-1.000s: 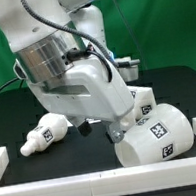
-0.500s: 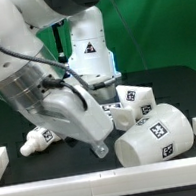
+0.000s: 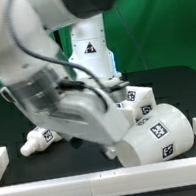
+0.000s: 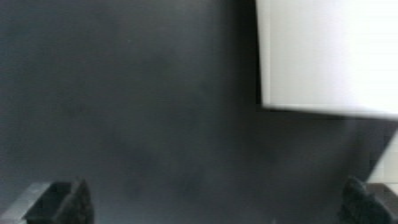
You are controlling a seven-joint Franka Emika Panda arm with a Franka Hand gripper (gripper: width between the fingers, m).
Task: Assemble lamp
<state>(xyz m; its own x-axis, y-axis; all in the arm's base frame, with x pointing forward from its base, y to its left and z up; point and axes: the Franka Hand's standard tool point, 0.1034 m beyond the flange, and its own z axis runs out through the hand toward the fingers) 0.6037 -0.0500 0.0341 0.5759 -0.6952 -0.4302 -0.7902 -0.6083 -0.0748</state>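
Over black table [image 3: 9, 127], beside shade [image 3: 157, 136]: hand [image 4: 214, 205] spread wide, gripping nothing.

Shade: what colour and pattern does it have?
White shade with black-and-white square tags; best in exterior view.

White shade [image 3: 153, 141], bulb [image 3: 46, 136], base [image 3: 139, 98]: black-and-white tags; black table [image 3: 181, 94].

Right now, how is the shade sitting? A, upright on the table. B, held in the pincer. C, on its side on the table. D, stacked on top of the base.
C: the shade lies on its side on the table, and in the wrist view the pincer is open with nothing between its fingers.
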